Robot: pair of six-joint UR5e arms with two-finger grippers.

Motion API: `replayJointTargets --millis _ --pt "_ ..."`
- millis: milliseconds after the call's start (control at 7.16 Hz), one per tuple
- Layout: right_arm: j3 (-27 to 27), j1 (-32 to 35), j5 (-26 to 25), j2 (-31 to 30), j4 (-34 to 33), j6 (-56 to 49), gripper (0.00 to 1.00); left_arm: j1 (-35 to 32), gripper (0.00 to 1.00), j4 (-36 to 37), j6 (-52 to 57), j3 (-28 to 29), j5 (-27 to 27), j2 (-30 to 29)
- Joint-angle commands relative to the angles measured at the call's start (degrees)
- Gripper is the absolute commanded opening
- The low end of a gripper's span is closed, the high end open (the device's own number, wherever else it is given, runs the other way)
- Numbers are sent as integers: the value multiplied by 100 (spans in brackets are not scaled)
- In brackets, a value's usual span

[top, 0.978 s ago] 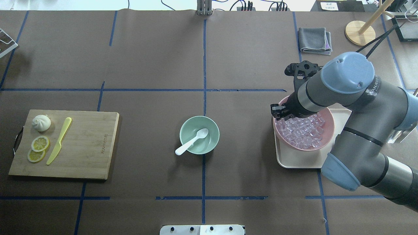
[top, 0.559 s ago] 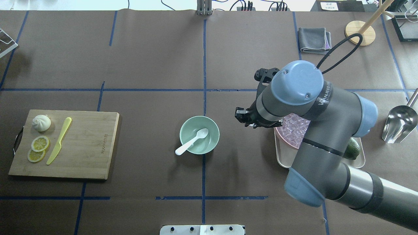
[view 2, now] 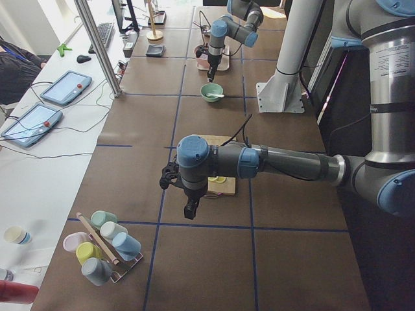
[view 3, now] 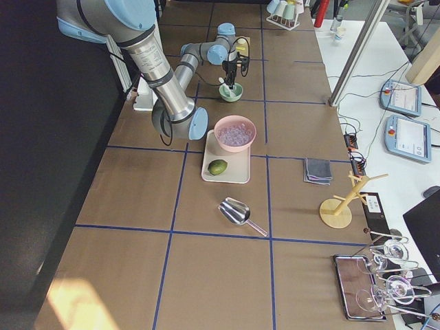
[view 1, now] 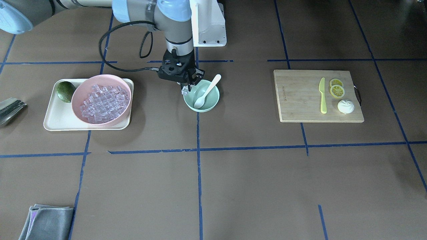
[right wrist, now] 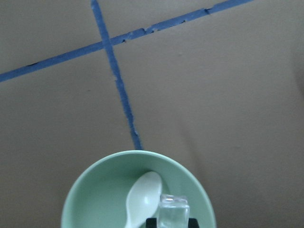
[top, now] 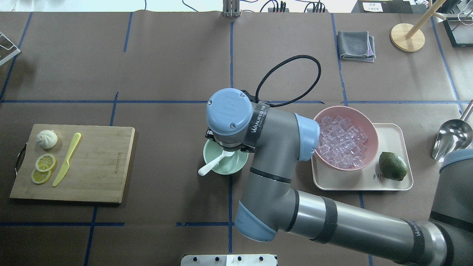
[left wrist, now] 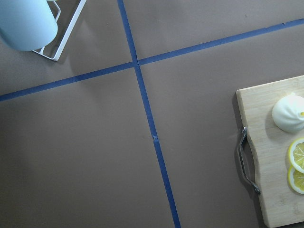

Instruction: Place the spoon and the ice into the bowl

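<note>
Front-facing view: right tool (view 1: 185, 88) hangs over the bowl (view 1: 210, 102), at its edge on the robot's right side, fingers pointing down. It's clamped on one ice cube (view 1: 184, 90). Right wrist view confirms it: the cube (right wrist: 172, 209) sits pinched between the two fingertips (right wrist: 152, 222) and over the bowl's inside (right wrist: 95, 199), just beside the spoon scoop (right wrist: 142, 198). Can't tell whether the cube touches the spoon or the bowl.

Spoon (view 1: 206, 91) is in the bowl, scoop down on the bottom, handle leaning out over the rim on the robot's side. Overhead, the wrist covers only the far part of the bowl (top: 236, 168); the handle (top: 208, 165) and much of the inside show.

Rest of the ice (view 1: 103, 101) is piled in the pink bowl (view 1: 100, 76) on the tray (view 1: 56, 120), well apart from the mint one, with a green fruit (view 1: 65, 91) beside it on the tray.

Left tool (view 2: 189, 208) shows only in the left side view, above the table near the board (view 1: 300, 100), so I can't say if it's open or closed. Knife (view 1: 322, 95), lemon slices (view 1: 336, 87) and bun (view 1: 346, 106) lie on the board. A metal scoop (top: 452, 138) lies past the tray.
</note>
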Motion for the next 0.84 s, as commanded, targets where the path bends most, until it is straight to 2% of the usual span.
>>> replayJointTargets --millis 0,140,279,419,559,699 --pt "-564 -169 -208 306 14 148 2 0 100 -19 0 1 -286 82" --pt "-565 -187 -226 271 14 149 3 0 100 -19 0 2 -297 82" --pt "-591 -187 -226 262 22 140 15 0 100 -19 0 2 -297 73" --pt "-635 -205 -261 245 22 70 90 0 100 -19 0 -7 -297 73" --pt "-644 -205 -305 262 22 52 99 0 100 -19 -9 1 -297 73" --pt "-635 -205 -306 262 22 17 99 0 100 -19 -9 10 -306 64"
